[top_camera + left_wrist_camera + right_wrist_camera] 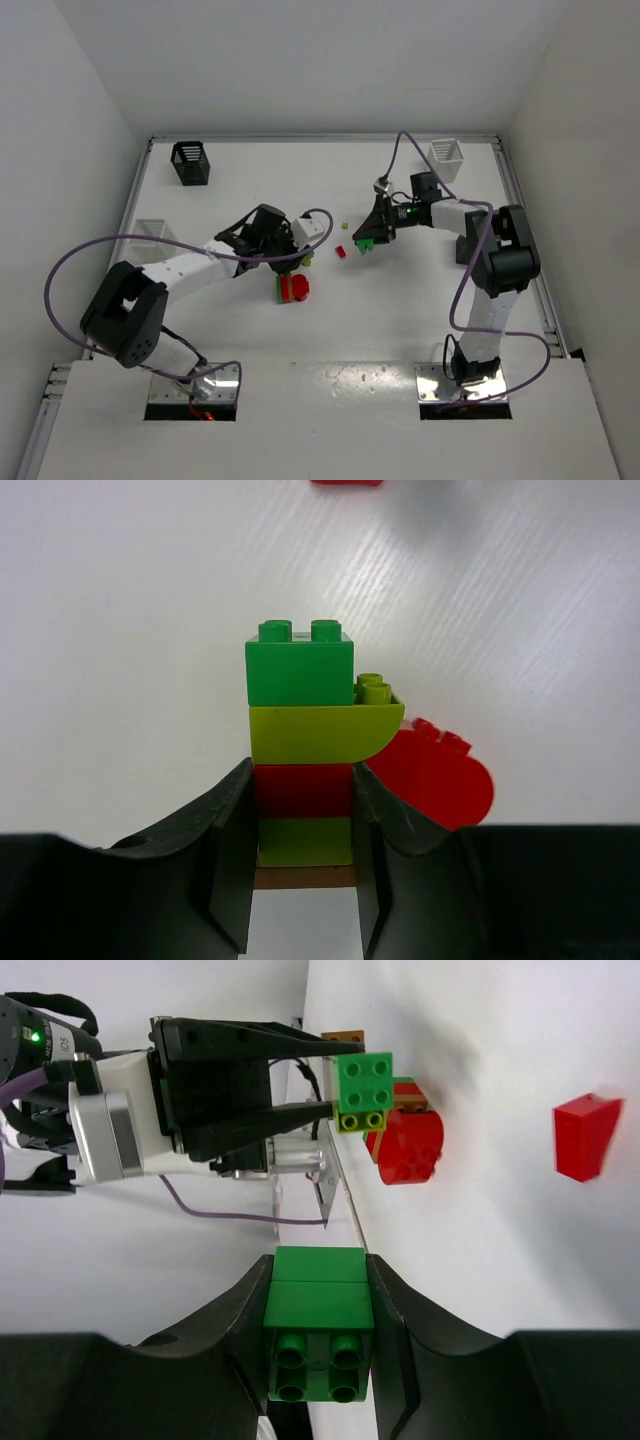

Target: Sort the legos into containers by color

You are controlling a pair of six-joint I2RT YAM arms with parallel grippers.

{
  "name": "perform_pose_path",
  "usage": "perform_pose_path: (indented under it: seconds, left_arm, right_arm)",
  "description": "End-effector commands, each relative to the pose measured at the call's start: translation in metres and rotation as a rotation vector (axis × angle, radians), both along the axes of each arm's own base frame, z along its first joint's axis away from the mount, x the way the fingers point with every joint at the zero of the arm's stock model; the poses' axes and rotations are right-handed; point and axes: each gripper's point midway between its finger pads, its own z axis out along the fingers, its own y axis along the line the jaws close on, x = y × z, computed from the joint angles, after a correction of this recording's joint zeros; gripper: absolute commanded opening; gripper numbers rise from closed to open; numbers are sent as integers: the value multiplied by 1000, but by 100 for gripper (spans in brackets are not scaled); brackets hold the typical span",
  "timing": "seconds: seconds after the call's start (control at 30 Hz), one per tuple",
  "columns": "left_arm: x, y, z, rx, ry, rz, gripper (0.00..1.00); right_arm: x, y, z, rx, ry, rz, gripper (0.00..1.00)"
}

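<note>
My left gripper (303,810) clamps the stack (300,680) by its base. Its long axis points at my right gripper (320,1280), closed on a green brick (318,1340) beyond the stack's top.

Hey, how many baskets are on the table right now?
3. The black basket sits at the far left corner, the left white basket by the left edge, the right white basket at the far right. Another could be hidden behind the right arm.
</note>
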Motion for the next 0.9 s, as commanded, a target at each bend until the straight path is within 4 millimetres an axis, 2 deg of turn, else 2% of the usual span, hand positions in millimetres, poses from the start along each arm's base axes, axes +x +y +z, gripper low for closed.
perform_pose_path:
  seconds: [0.0,0.03,0.17,0.2,0.23,0.33,0.4,0.63,0.73,0.8,0.83,0.87]
  left_arm:
    - [13,2,13,-26,-59,0,15]
    - [16,2,18,-39,-63,0,15]
    - [21,-2,10,-31,-36,9,20]
    - [25,-4,10,-32,-36,9,21]
    - [24,-2,-1,-8,0,23,26]
    - [26,-4,-6,-2,22,31,35]
    - [26,-6,-9,-11,34,32,35]
    - [27,-7,-11,-27,48,35,35]
    - [30,-5,-12,-10,48,48,52]
    - [33,0,-13,-7,50,74,79]
    - [35,3,-8,-28,50,87,85]
    - [36,3,-3,-48,48,85,85]
  right_arm:
    - [6,-6,17,26,-88,2,0]
    - [7,-9,17,23,-77,-7,0]
    - [15,-14,15,-77,-174,-26,0]
    - [15,-17,6,-130,-152,-42,0]
    - [16,-18,8,-147,-171,-53,0]
    - [15,-19,16,-152,-206,-57,0]
    - [12,-19,21,-150,-221,-58,0]
    - [3,-13,22,-130,-219,-29,0]
    - [2,-12,23,-122,-218,-25,0]
    - [2,-12,23,-122,-218,-25,0]
    - [2,-12,23,-122,-218,-25,0]
    - [1,-12,28,-112,-237,-20,0]
